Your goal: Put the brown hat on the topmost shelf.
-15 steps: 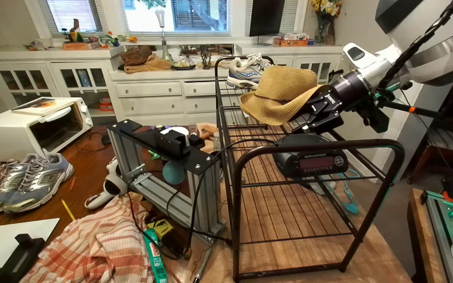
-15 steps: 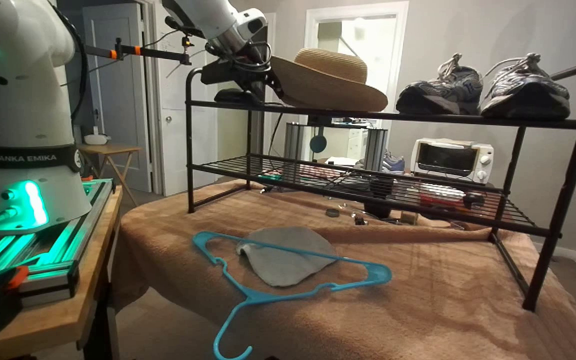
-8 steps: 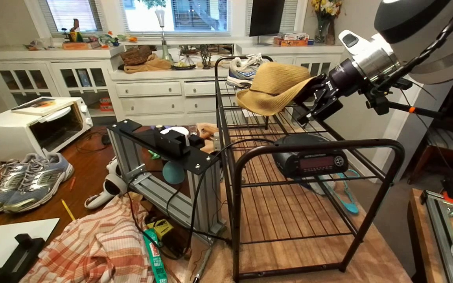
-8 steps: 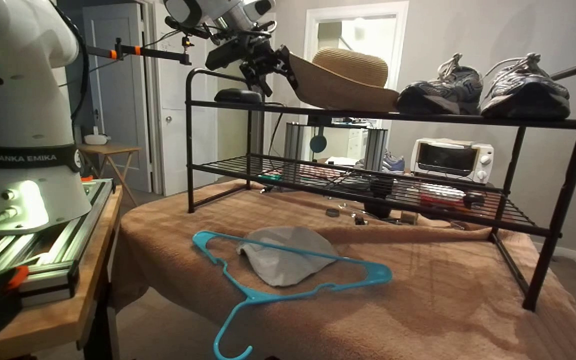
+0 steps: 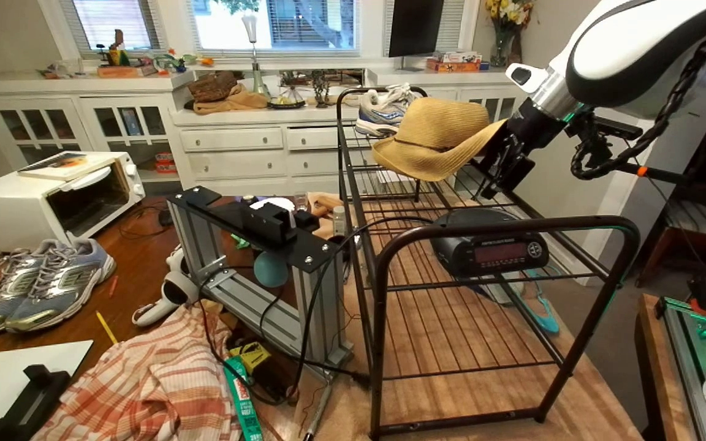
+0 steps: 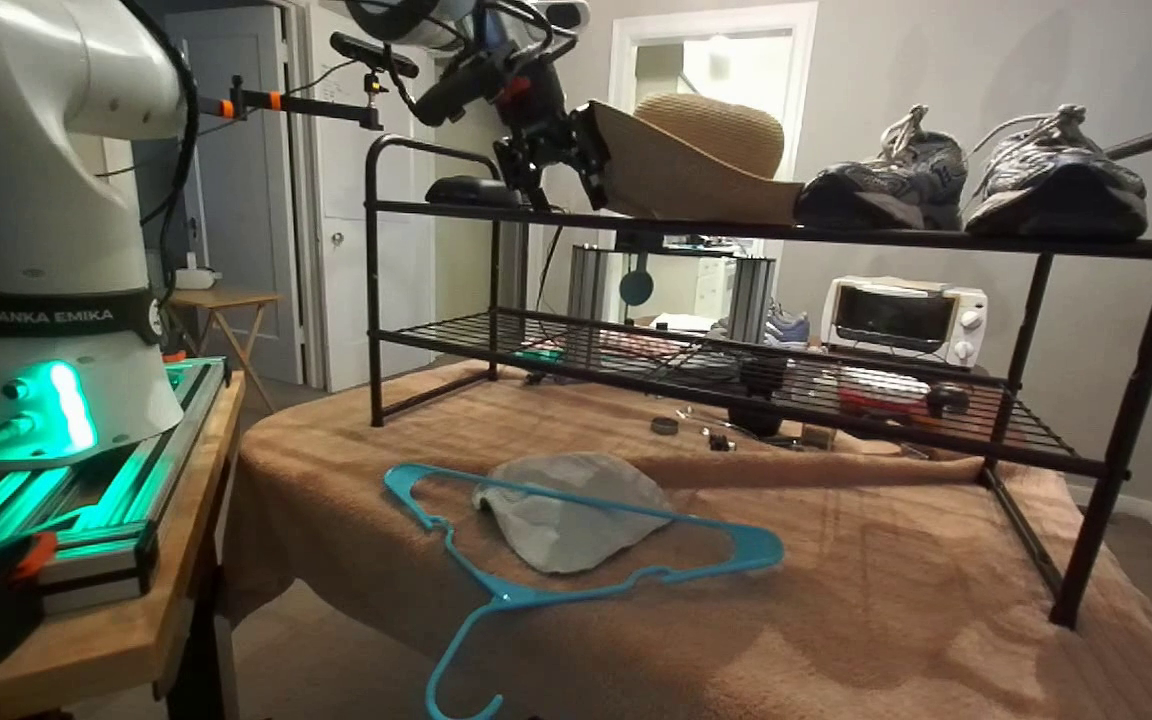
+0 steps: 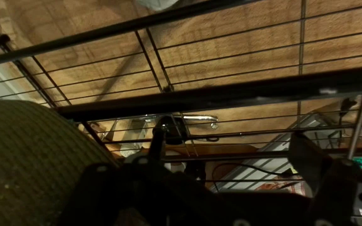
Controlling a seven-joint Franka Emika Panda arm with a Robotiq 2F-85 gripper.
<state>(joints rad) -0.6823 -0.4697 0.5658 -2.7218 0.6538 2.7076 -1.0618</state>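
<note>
Black and spread apart, your tool (image 7: 228, 138) stands just beside the upturned brim of the brown hat (image 6: 706, 155), which rests outside its jaws on the topmost shelf (image 6: 946, 239). Toward the tier's opposite ends you find sneakers (image 6: 886, 185) and a clock radio (image 5: 491, 248); below, a blue hanger (image 6: 516, 598) lies on the cloth-covered worktop (image 6: 836, 610).

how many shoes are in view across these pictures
4: on the topmost shelf, one shelf shoe beside the brown hat and an outer shelf shoe; on the wooden table, a table shoe and its neighbour, side by side. More may be hidden.
</note>
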